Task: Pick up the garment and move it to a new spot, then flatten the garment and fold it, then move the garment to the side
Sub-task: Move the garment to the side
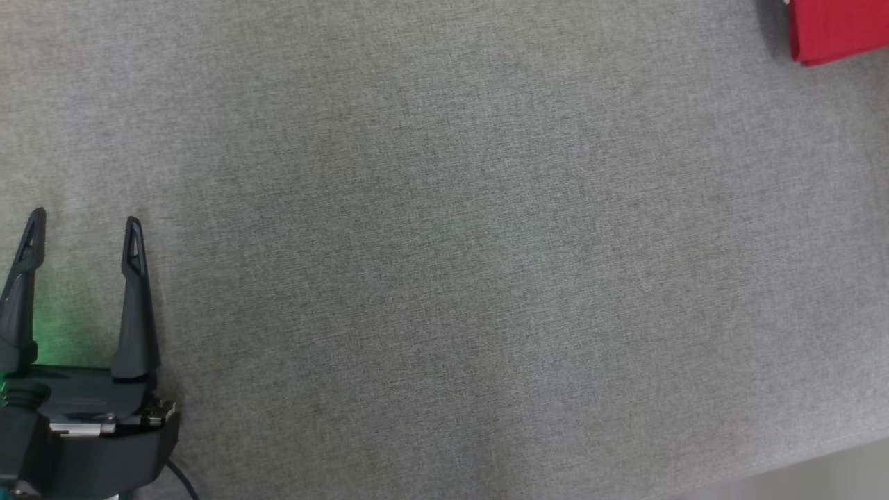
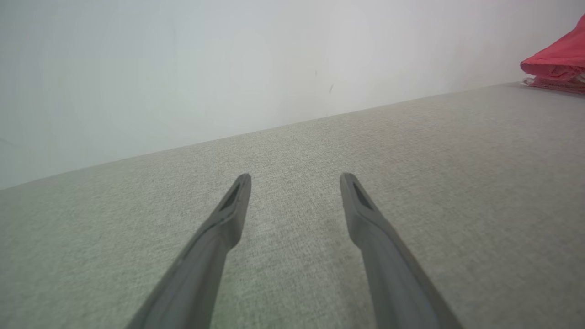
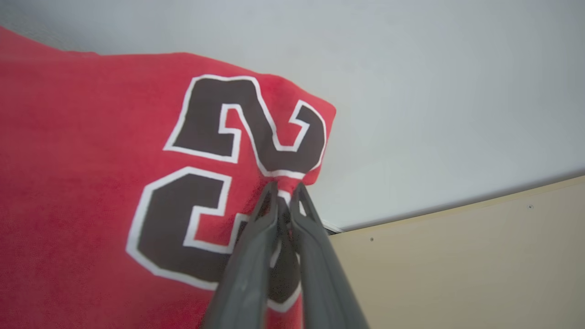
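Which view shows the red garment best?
The right wrist view: the red garment fills its left half, black white-edged numerals plain, with the right gripper pinched shut on its edge. The head view catches a corner at top right; the left wrist view, a bunched bit at far right.

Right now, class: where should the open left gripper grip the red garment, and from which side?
Likely the free left edge of the red garment, which faces the left gripper, coming from the left; the right gripper pinches the numbered corner.
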